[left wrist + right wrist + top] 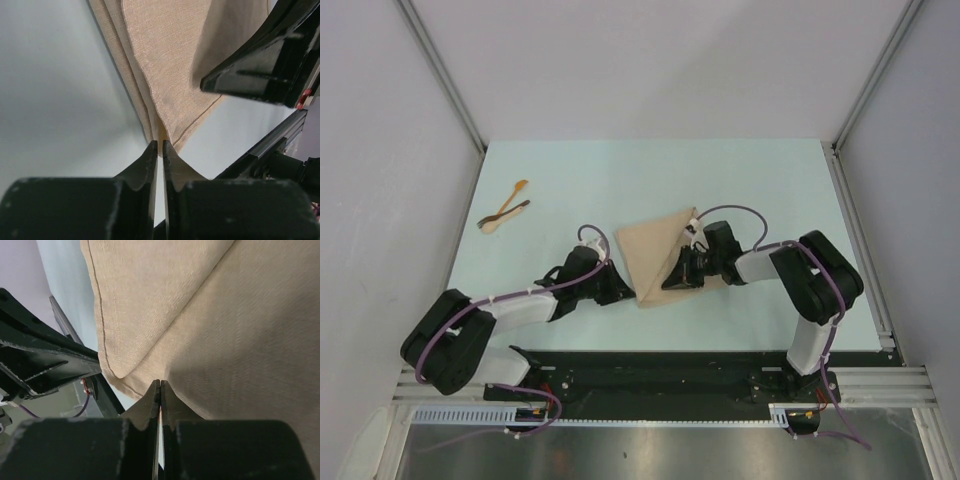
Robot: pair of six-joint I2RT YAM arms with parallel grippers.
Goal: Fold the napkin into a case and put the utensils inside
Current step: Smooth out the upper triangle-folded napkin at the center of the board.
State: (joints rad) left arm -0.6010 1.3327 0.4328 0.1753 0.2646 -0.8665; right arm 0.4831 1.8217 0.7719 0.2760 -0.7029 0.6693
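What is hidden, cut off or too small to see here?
- Top view: utensils too small to tell the darker piece's kind.
- Top view: napkin's near part covered by the right gripper.
- Right wrist view: fingertips hide whether they pinch cloth.
- Wrist views: frame edges cut off the napkin.

Left arm (510, 310) and right arm (805, 275): black joints, white links, looping purple cables (730, 209)

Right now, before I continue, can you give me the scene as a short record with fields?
napkin: folded into a rough square with a diagonal flap, in the middle of the table
left gripper: shut on the napkin's near corner
right gripper: shut, tips at the napkin's right part; whether it pinches cloth is unclear
utensils: three, lying together at the far left, apart from both grippers
stage: folding not finished, nothing placed inside
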